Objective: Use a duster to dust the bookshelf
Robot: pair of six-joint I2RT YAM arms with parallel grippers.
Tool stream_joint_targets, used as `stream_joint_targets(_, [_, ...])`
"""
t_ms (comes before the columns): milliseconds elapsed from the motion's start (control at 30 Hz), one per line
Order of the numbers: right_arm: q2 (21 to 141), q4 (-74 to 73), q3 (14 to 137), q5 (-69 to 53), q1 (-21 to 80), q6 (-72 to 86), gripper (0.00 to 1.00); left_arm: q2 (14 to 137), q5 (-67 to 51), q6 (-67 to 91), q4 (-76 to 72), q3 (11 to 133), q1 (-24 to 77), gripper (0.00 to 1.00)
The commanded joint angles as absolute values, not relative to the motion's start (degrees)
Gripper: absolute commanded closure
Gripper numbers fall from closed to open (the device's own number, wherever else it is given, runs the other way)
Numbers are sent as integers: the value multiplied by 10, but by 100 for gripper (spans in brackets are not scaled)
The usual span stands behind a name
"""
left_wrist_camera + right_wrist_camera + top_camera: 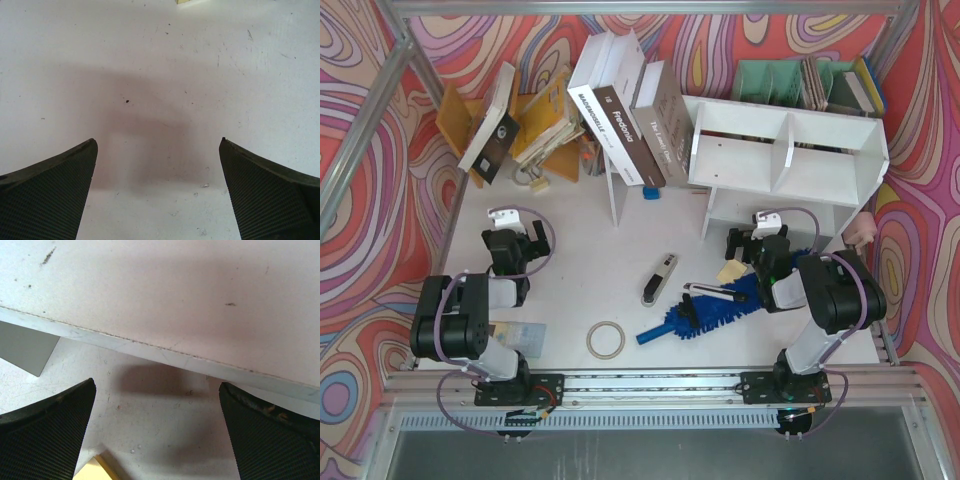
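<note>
Long bright blue fluffy microfibre duster (705,320): lying flat on white table (580,250), before wide white two-tier bookshelf (790,150), beside right gripper (157,382). Left gripper (157,142) and right both gaping wide, holding nothing.

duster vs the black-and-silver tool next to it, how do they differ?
The duster is bright blue and shaggy; the tool is black, silver and smooth. The duster is clearly longer than the tool. The duster's far end runs under the right arm; the tool lies in the open. Both lie flat on the table, neither gripped.
</note>
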State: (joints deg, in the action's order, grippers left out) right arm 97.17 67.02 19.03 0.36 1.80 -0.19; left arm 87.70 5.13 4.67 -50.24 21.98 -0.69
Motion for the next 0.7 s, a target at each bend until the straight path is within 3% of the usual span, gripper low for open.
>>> stream_joint_targets(0, [964, 693, 199, 11, 14, -7, 1, 876, 44, 41, -498, 219, -9, 2])
stream_joint_targets(667, [964, 692, 200, 9, 14, -7, 1, 871, 43, 37, -500, 216, -9, 2])
